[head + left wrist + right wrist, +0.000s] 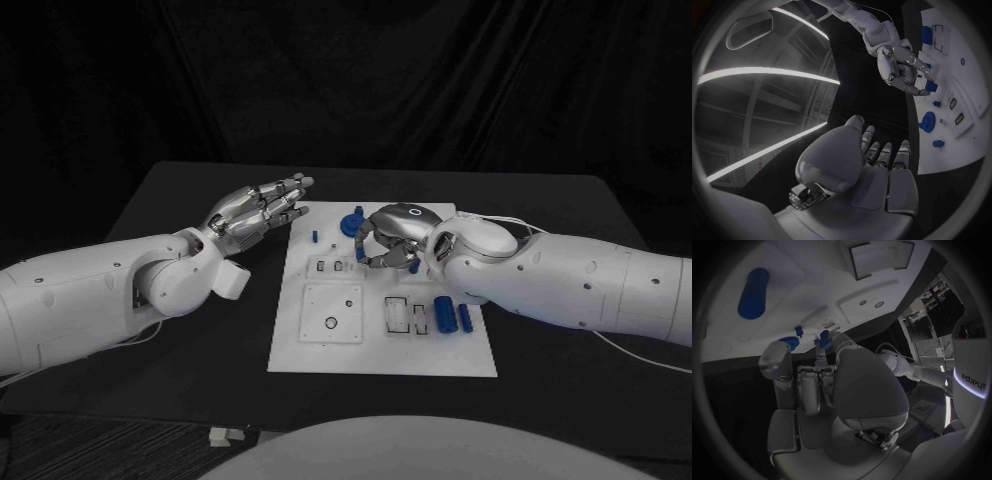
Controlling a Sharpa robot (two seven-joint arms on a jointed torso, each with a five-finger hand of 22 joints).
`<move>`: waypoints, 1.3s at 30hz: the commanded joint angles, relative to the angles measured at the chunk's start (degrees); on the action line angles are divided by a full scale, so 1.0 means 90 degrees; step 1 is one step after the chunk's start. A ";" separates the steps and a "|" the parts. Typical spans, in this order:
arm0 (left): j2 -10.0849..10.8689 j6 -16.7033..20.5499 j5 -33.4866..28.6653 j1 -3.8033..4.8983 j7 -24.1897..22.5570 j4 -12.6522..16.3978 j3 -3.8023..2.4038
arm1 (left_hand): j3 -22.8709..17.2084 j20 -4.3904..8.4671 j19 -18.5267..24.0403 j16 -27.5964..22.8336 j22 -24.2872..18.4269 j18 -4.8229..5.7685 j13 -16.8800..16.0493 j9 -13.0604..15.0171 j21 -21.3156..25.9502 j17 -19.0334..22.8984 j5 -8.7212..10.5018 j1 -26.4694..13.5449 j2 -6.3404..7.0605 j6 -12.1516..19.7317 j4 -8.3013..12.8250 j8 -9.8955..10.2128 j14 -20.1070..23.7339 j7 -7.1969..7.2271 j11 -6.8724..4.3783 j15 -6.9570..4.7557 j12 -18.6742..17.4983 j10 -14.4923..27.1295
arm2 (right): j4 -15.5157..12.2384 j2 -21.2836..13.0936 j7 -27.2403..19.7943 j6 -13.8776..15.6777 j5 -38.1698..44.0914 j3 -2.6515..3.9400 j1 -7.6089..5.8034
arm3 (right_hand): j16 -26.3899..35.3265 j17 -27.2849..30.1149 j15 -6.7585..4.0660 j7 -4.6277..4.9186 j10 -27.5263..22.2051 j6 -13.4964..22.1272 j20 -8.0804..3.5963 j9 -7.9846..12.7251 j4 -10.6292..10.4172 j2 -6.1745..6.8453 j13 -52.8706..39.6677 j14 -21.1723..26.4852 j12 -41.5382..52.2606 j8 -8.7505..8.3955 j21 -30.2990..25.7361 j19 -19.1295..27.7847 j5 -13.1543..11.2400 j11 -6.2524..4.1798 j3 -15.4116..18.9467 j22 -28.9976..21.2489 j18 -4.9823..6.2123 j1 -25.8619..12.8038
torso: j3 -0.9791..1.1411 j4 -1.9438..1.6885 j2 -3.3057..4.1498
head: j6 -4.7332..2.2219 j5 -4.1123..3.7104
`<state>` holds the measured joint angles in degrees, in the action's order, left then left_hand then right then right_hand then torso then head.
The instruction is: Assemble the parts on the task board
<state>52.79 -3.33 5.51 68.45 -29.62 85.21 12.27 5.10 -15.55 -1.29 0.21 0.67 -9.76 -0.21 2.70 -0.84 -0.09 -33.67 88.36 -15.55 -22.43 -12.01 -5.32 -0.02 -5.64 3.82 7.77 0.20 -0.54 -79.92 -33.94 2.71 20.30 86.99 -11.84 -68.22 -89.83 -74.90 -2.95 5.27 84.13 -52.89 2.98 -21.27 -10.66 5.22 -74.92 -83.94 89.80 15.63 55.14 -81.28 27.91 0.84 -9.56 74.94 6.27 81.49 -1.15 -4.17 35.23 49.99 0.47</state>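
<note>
The white task board (382, 345) lies in the middle of the black table. My right hand (392, 242) hovers over the board's far half with its fingers curled, pinching a small blue part (931, 87) at its fingertips. That part (824, 336) also shows in the right wrist view, just above the board (804, 270). My left hand (260, 210) floats off the board's far left corner, fingers stretched out and apart, holding nothing. Its palm and fingers (879, 160) point toward the board (967, 95).
Two blue cylinders (444, 312) lie side by side on the board's near right part. A round blue knob (356, 222) and a small blue peg (313, 237) stand near the far left corner. A square recessed plate (333, 313) sits at the near left.
</note>
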 commanded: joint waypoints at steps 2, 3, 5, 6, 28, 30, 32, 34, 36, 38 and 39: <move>0.0000 -0.0094 0.0048 -0.0010 -0.0057 0.0008 -0.0007 | -0.0048 -0.0058 -0.0005 -0.0015 0.0007 -0.0057 -0.0009 0.0000 -0.0034 0.0006 -0.0026 0.0049 -0.0004 0.0007 0.0007 -0.0024 -0.0004 -0.0042 0.0029 0.0060 0.0031 -0.0004 | 0.0059 0.0070 0.0331 -0.0279 0.0146 0.0005 0.0065 | -0.0019 -0.1677 0.0046 0.0053 0.0653 -0.0012 0.0036 -0.0007 0.0044 0.0028 -0.1676 -0.0673 0.0023 -0.0034 -0.0030 0.0029 -0.0005 0.0049 0.0001 0.0797 -0.0046 -0.0021 | -0.0005 0.0008 -0.0004 | 0.0001 0.0008; 0.0000 -0.0095 0.0050 -0.0010 -0.0058 0.0007 -0.0007 | -0.0048 -0.0058 -0.0005 -0.0015 0.0007 -0.0057 -0.0009 0.0000 -0.0034 0.0006 -0.0026 0.0049 -0.0004 0.0007 0.0007 -0.0024 -0.0004 -0.0042 0.0029 0.0060 0.0031 -0.0004 | 0.0069 0.0086 0.0347 -0.0306 0.0148 0.0005 0.0073 | -0.0019 -0.1677 0.0047 0.0053 0.0653 -0.0012 0.0037 -0.0007 0.0045 0.0028 -0.1676 -0.0673 0.0023 -0.0035 -0.0032 0.0029 -0.0004 0.0050 0.0000 0.0797 -0.0046 -0.0021 | -0.0005 0.0004 -0.0004 | 0.0001 0.0017; 0.0000 -0.0097 0.0051 -0.0011 -0.0061 0.0006 -0.0007 | -0.0048 -0.0058 -0.0005 -0.0015 0.0007 -0.0057 -0.0009 0.0000 -0.0034 0.0006 -0.0026 0.0049 -0.0004 0.0007 0.0007 -0.0024 -0.0004 -0.0042 0.0029 0.0060 0.0031 -0.0004 | 0.0089 0.0116 0.0373 -0.0361 0.0151 0.0005 0.0085 | -0.0019 -0.1677 0.0051 0.0057 0.0653 -0.0008 0.0040 -0.0008 0.0052 0.0028 -0.1676 -0.0673 0.0023 -0.0040 -0.0048 0.0032 -0.0002 0.0055 -0.0004 0.0793 -0.0044 -0.0020 | -0.0001 0.0002 -0.0009 | 0.0001 0.0055; 0.0000 -0.0100 0.0052 -0.0011 -0.0062 0.0009 -0.0007 | -0.0048 -0.0058 -0.0005 -0.0015 0.0007 -0.0057 -0.0009 0.0000 -0.0034 0.0006 -0.0026 0.0049 -0.0004 0.0007 0.0007 -0.0024 -0.0004 -0.0042 0.0029 0.0060 0.0031 -0.0004 | 0.0106 0.0138 0.0387 -0.0397 0.0153 0.0005 0.0094 | -0.0019 -0.1677 0.0051 0.0057 0.0653 -0.0008 0.0040 -0.0008 0.0052 0.0028 -0.1676 -0.0673 0.0023 -0.0040 -0.0048 0.0032 -0.0002 0.0055 -0.0004 0.0793 -0.0044 -0.0020 | 0.0005 -0.0004 -0.0013 | 0.0001 0.0062; 0.0001 -0.0107 0.0055 -0.0011 -0.0064 0.0020 -0.0007 | -0.0065 -0.0060 -0.0007 -0.0013 0.0008 -0.0058 -0.0009 0.0000 -0.0035 0.0005 -0.0027 0.0053 -0.0004 0.0006 0.0016 -0.0024 -0.0005 -0.0046 0.0033 0.0065 0.0031 -0.0004 | 0.0325 0.0342 0.0397 -0.0575 0.0157 0.0006 0.0175 | -0.0019 -0.1677 0.0098 0.0109 0.0653 0.0099 0.0086 -0.0007 0.0111 0.0026 -0.1676 -0.0673 0.0023 -0.0134 -0.0111 0.0038 -0.0087 0.0101 -0.0041 0.0776 -0.0034 -0.0067 | 0.0000 0.0001 -0.0001 | 0.0001 0.0125; 0.0001 -0.0105 0.0055 -0.0011 -0.0065 0.0020 -0.0007 | -0.0065 -0.0060 -0.0007 -0.0013 0.0008 -0.0058 -0.0009 0.0000 -0.0035 0.0005 -0.0027 0.0053 -0.0004 0.0006 0.0016 -0.0024 -0.0005 -0.0046 0.0033 0.0065 0.0031 -0.0004 | 0.0334 0.0351 0.0401 -0.0599 0.0157 0.0006 0.0185 | -0.0019 -0.1677 0.0101 0.0113 0.0653 0.0120 0.0091 -0.0005 0.0120 0.0026 -0.1676 -0.0673 0.0023 -0.0152 -0.0112 0.0037 -0.0111 0.0103 -0.0047 0.0776 -0.0033 -0.0074 | 0.0000 0.0000 0.0000 | 0.0001 0.0127; 0.0000 -0.0106 0.0055 -0.0011 -0.0065 0.0020 -0.0007 | -0.0065 -0.0060 -0.0007 -0.0013 0.0008 -0.0058 -0.0009 0.0000 -0.0035 0.0005 -0.0027 0.0053 -0.0004 0.0006 0.0016 -0.0024 -0.0005 -0.0046 0.0033 0.0065 0.0031 -0.0004 | 0.0342 0.0359 0.0403 -0.0618 0.0157 0.0006 0.0192 | -0.0019 -0.1677 0.0104 0.0119 0.0653 0.0140 0.0098 -0.0006 0.0134 0.0023 -0.1676 -0.0673 0.0023 -0.0173 -0.0118 0.0037 -0.0179 0.0104 -0.0053 0.0774 -0.0030 -0.0092 | 0.0000 0.0002 0.0000 | 0.0001 0.0127; -0.0001 -0.0107 0.0055 -0.0011 -0.0064 0.0019 -0.0007 | -0.0065 -0.0060 -0.0007 -0.0013 0.0008 -0.0058 -0.0009 0.0000 -0.0035 0.0005 -0.0027 0.0053 -0.0004 0.0006 0.0016 -0.0024 -0.0005 -0.0046 0.0033 0.0065 0.0031 -0.0004 | 0.0346 0.0365 0.0403 -0.0625 0.0157 0.0006 0.0195 | -0.0019 -0.1677 0.0105 0.0124 0.0653 0.0170 0.0103 -0.0003 0.0149 0.0029 -0.1676 -0.0673 0.0023 -0.0201 -0.0141 0.0042 -0.0238 0.0103 -0.0055 0.0769 -0.0025 -0.0107 | 0.0000 0.0003 0.0000 | 0.0001 0.0129; -0.0004 -0.0109 0.0055 -0.0011 -0.0063 0.0018 -0.0007 | -0.0065 -0.0060 -0.0007 -0.0013 0.0008 -0.0058 -0.0009 0.0000 -0.0035 0.0005 -0.0027 0.0053 -0.0004 0.0006 0.0016 -0.0024 -0.0005 -0.0046 0.0033 0.0065 0.0031 -0.0004 | 0.0352 0.0373 0.0402 -0.0633 0.0157 0.0006 0.0198 | -0.0019 -0.1677 0.0104 0.0128 0.0653 0.0194 0.0106 0.0001 0.0160 0.0028 -0.1676 -0.0673 0.0023 -0.0222 -0.0149 0.0044 -0.0270 0.0101 -0.0060 0.0768 -0.0023 -0.0116 | 0.0002 0.0004 -0.0001 | 0.0001 0.0127; -0.0007 -0.0112 0.0055 -0.0011 -0.0062 0.0018 -0.0007 | -0.0065 -0.0060 -0.0007 -0.0013 0.0008 -0.0058 -0.0009 0.0000 -0.0035 0.0005 -0.0027 0.0053 -0.0004 0.0006 0.0016 -0.0024 -0.0005 -0.0046 0.0033 0.0065 0.0031 -0.0004 | 0.0356 0.0381 0.0403 -0.0637 0.0157 0.0006 0.0201 | -0.0019 -0.1677 0.0102 0.0134 0.0653 0.0231 0.0107 0.0007 0.0172 0.0031 -0.1676 -0.0673 0.0023 -0.0251 -0.0160 0.0046 -0.0293 0.0097 -0.0064 0.0766 -0.0020 -0.0127 | 0.0003 0.0004 0.0001 | 0.0001 0.0123; -0.0008 -0.0113 0.0055 -0.0011 -0.0062 0.0017 -0.0007 | -0.0065 -0.0060 -0.0007 -0.0013 0.0008 -0.0058 -0.0009 0.0000 -0.0035 0.0005 -0.0027 0.0053 -0.0004 0.0006 0.0016 -0.0024 -0.0005 -0.0046 0.0033 0.0065 0.0031 -0.0004 | 0.0359 0.0384 0.0403 -0.0638 0.0157 0.0006 0.0202 | -0.0019 -0.1677 0.0102 0.0135 0.0653 0.0234 0.0108 0.0007 0.0172 0.0031 -0.1676 -0.0673 0.0023 -0.0253 -0.0160 0.0046 -0.0295 0.0097 -0.0065 0.0766 -0.0020 -0.0128 | 0.0001 0.0004 0.0000 | 0.0001 0.0120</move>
<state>52.82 -3.70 5.91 68.43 -29.51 85.23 12.27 4.86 -15.76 -1.50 0.21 0.67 -9.76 -0.21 2.70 -0.84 -0.13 -33.66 88.36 -15.55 -22.43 -11.77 -5.32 -0.23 -5.64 3.81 7.99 0.20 -0.54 -76.76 -30.55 5.15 15.88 87.96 -11.72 -66.69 -89.83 -74.90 -2.43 6.47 83.92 -51.05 3.39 -21.25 -9.45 5.41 -74.91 -84.04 89.80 13.71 54.02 -80.87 25.46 1.45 -10.15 74.91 6.27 80.79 -1.14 -4.15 35.24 49.99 1.61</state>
